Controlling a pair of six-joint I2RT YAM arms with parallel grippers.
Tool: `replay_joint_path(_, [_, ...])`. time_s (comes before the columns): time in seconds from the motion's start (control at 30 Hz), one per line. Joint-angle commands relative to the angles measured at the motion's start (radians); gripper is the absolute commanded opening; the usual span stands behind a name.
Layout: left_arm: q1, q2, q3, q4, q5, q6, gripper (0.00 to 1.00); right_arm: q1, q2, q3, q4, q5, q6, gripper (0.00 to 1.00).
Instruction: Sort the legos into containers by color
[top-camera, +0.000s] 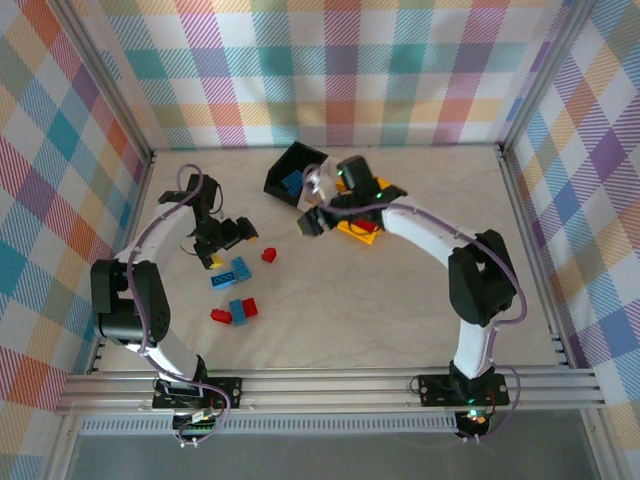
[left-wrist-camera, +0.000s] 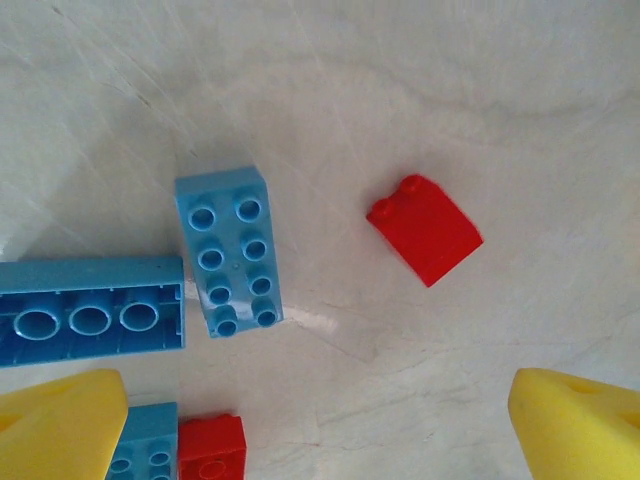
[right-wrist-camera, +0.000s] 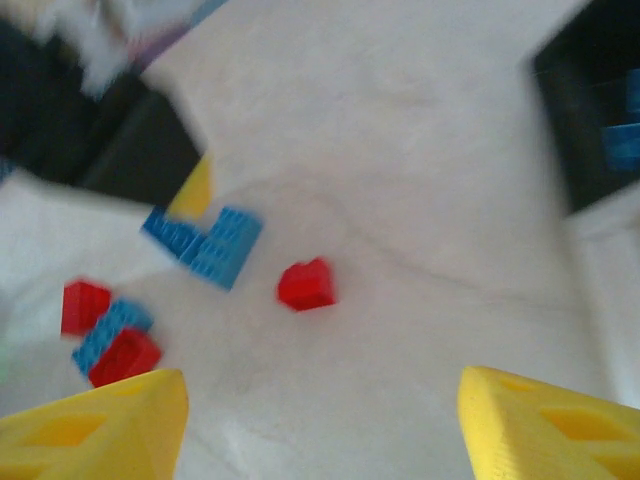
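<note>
Your left tool (left-wrist-camera: 320, 430) gapes wide and empty over the glossy, marbled table (left-wrist-camera: 400, 100), where three blue studded legos (left-wrist-camera: 228, 250) and three red legos (left-wrist-camera: 425, 228) lie. Your right tool (right-wrist-camera: 325, 430) stands apart, empty. The rectangular black bin (top-camera: 303, 158) at the far middle holds blue bricks (top-camera: 290, 183).

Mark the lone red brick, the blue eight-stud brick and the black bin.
lone red brick (left-wrist-camera: 425, 228): left wrist view, on its smooth upper face.
blue eight-stud brick (left-wrist-camera: 230, 252): left wrist view, middle of its studded top.
black bin (top-camera: 305, 156): top external view, on its far inner wall.
</note>
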Motion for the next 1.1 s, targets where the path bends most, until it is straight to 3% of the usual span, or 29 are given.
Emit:
replay_joint_path(0.0, [0.007,-0.094,-0.027,0.014,0.000,-0.056,0.98,0.044,0.056,-0.062,0.104,-0.038,-0.182,0.74])
replay_joint_path(0.43, [0.051,-0.274,-0.234,-0.006,0.018,-0.048,0.99,0.159,0.316,0.094,0.101,0.070,-0.318,0.77])
replay_joint_path(0.87, [0.068,-0.217,-0.197,-0.032,0.050,0.006,0.99,0.199,0.459,0.329,-0.080,0.168,-0.328,0.74])
replay_joint_path(1.07, [0.070,-0.221,-0.186,-0.083,-0.004,0.018,0.99,0.211,0.506,0.409,-0.131,0.192,-0.339,0.72])
